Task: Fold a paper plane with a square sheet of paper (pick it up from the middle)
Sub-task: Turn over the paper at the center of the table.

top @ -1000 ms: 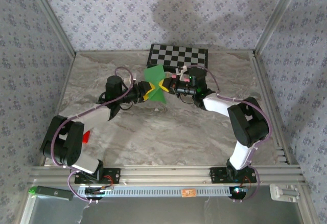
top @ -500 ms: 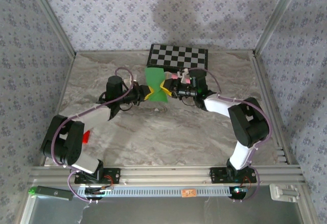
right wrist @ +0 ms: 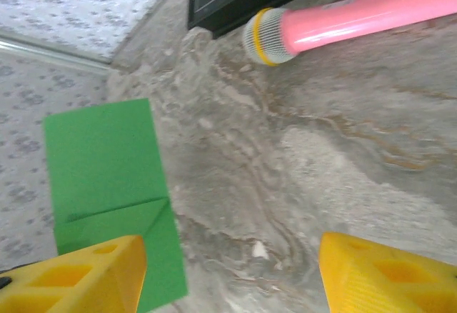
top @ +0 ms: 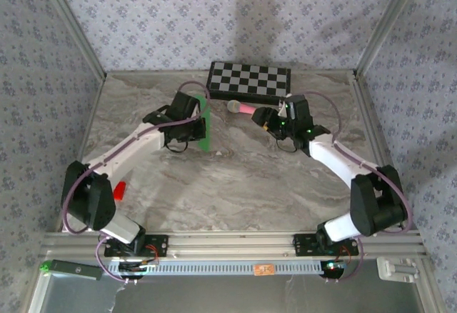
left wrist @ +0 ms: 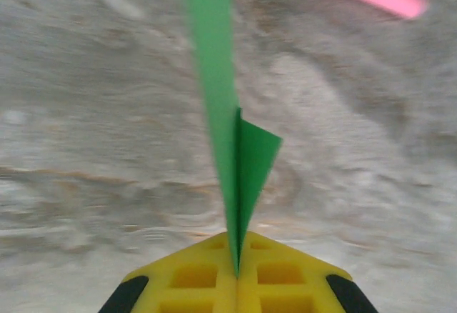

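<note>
Paper (left wrist: 214, 77): being pinched at its near end by L gripper, standing on edge off the table (top: 235, 177) as far as can be told; sitting left of mic, nr mid-table in top view. Showing one corner folded over w/ a diagonal crease, so judging fold work as partly done, no plane shape yet.
L gripper (left wrist: 236, 274): pressing shut on paper, jaws meeting w/ sheet between. Prob holding it upright + off the surface so as to be leaving the free edges reachable for the other arm.
R gripper (right wrist: 235, 277): standing wide apart, carrying nothing; hovering well apart from paper, facing it across bare table. Likely waiting ready for gripping at a new spot.
Mic (right wrist: 357, 20): lying on table just on near side of board, pink handle pointing right; not part of job, just sitting nr work zone.
Board (top: 248, 79): lying flat at far edge, touching nothing green.
Step (guess): re-gripping btwn folds, w/ L anchoring + R free.
Risk (guess): flopping or twisting on approach, being thin + held by one end only; also snagging on mic, lying close by.
</note>
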You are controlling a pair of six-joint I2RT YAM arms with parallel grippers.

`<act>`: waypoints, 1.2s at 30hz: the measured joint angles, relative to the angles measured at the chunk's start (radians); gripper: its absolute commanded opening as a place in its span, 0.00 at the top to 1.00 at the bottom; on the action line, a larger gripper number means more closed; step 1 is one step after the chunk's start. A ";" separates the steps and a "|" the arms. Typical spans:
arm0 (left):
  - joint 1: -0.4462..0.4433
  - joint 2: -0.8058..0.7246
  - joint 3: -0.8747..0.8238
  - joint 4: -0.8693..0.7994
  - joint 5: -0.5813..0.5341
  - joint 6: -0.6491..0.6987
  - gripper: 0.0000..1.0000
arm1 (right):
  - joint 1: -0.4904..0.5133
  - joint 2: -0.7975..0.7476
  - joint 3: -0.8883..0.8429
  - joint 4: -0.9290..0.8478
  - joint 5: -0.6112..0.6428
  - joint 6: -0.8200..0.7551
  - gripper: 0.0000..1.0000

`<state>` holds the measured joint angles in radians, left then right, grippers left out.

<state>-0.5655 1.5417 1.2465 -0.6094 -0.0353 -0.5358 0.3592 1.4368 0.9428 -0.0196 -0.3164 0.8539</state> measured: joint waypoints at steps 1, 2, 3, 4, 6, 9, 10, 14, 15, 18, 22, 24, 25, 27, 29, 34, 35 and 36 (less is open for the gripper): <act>-0.011 0.019 0.016 -0.033 -0.053 0.017 0.94 | -0.001 -0.010 0.000 -0.019 0.021 -0.008 0.33; -0.026 0.047 0.032 -0.067 -0.117 0.034 0.94 | -0.003 -0.024 -0.003 -0.037 0.046 -0.015 0.33; -0.039 0.079 0.047 -0.100 -0.181 0.051 0.94 | -0.007 -0.038 -0.010 -0.053 0.069 -0.019 0.33; -0.049 0.102 0.056 -0.124 -0.224 0.061 0.94 | -0.010 -0.050 -0.016 -0.066 0.088 -0.025 0.33; -0.074 0.166 0.087 -0.174 -0.319 0.079 0.95 | -0.018 -0.074 -0.035 -0.084 0.120 -0.029 0.33; -0.109 0.247 0.131 -0.213 -0.432 0.090 0.96 | -0.029 -0.097 -0.061 -0.108 0.156 -0.029 0.33; -0.120 0.272 0.147 -0.224 -0.467 0.091 0.97 | -0.032 -0.102 -0.067 -0.114 0.164 -0.028 0.33; -0.157 0.373 0.198 -0.238 -0.573 0.090 0.95 | -0.042 -0.112 -0.087 -0.132 0.187 -0.028 0.33; -0.163 0.397 0.206 -0.237 -0.583 0.090 0.93 | -0.044 -0.113 -0.090 -0.136 0.191 -0.028 0.33; -0.170 0.444 0.218 -0.233 -0.552 0.078 0.87 | -0.051 -0.115 -0.102 -0.140 0.200 -0.023 0.33; -0.160 0.450 0.216 -0.191 -0.370 0.045 0.74 | -0.056 -0.130 -0.132 -0.141 0.214 -0.008 0.32; -0.142 0.450 0.201 -0.133 -0.240 0.022 0.68 | -0.058 -0.133 -0.138 -0.142 0.217 -0.005 0.32; -0.132 0.450 0.191 -0.109 -0.186 0.013 0.65 | -0.060 -0.134 -0.138 -0.142 0.217 -0.005 0.32; -0.099 0.446 0.154 -0.052 -0.062 -0.011 0.58 | -0.061 -0.134 -0.138 -0.142 0.217 -0.005 0.32; -0.063 0.435 0.117 -0.009 0.044 -0.032 0.50 | -0.060 -0.134 -0.138 -0.142 0.217 -0.005 0.32; 0.032 0.332 0.027 0.109 0.282 -0.088 0.38 | -0.045 -0.109 -0.125 -0.151 0.219 -0.006 0.33; 0.053 0.298 0.007 0.138 0.322 -0.102 0.36 | -0.034 -0.090 -0.111 -0.159 0.224 -0.006 0.33; 0.073 0.263 -0.012 0.161 0.354 -0.115 0.34 | -0.018 -0.068 -0.094 -0.168 0.227 -0.009 0.34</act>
<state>-0.4923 1.8050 1.2343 -0.4480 0.3187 -0.6510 0.3412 1.3685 0.8486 -0.1875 -0.0898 0.8452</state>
